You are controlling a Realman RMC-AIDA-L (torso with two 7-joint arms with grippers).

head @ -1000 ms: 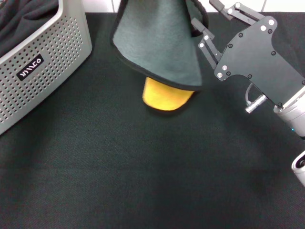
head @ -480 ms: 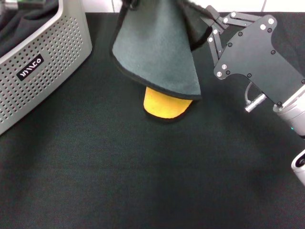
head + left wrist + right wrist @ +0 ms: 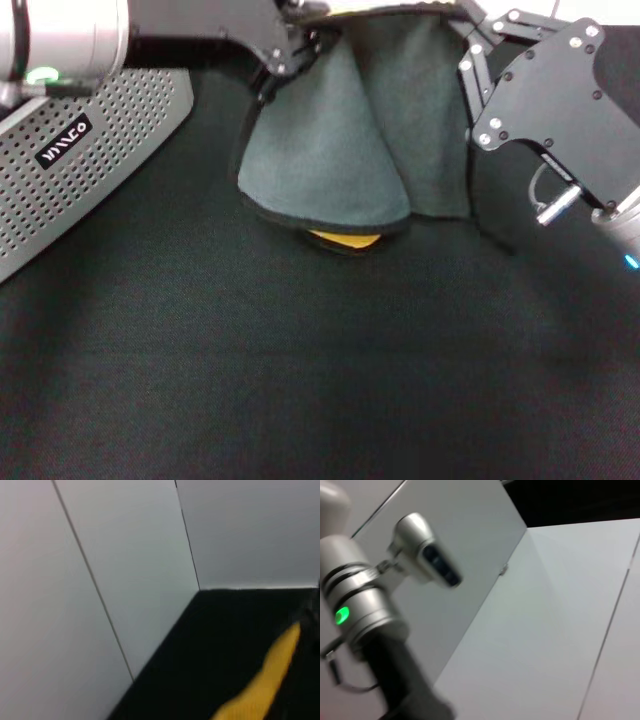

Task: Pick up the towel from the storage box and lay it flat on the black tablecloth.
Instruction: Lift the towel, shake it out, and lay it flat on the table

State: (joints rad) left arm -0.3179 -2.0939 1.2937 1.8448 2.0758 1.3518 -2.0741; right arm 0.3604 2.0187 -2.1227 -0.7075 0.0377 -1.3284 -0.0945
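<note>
The grey-green towel [image 3: 350, 150] with its black border hangs above the black tablecloth [image 3: 300, 380], stretched between both grippers at the far middle. Its lower edge touches the cloth, where a sliver of yellow reverse shows. My left gripper [image 3: 290, 45] is shut on the towel's upper left corner. My right gripper [image 3: 468, 30] is shut on its upper right corner. The left wrist view shows a yellow strip of the towel [image 3: 270, 680] over the tablecloth [image 3: 210, 640]. The storage box [image 3: 100, 140], light grey and perforated, stands at the far left.
A white wall bounds the table's far edge [image 3: 150, 555]. The right wrist view shows my left arm's silver wrist [image 3: 360, 610] with a green light, against white panels.
My left arm has come into view from the top left. The right gripper has closed on the towel's right corner. The towel now hangs wider, hiding most of the yellow fold.
</note>
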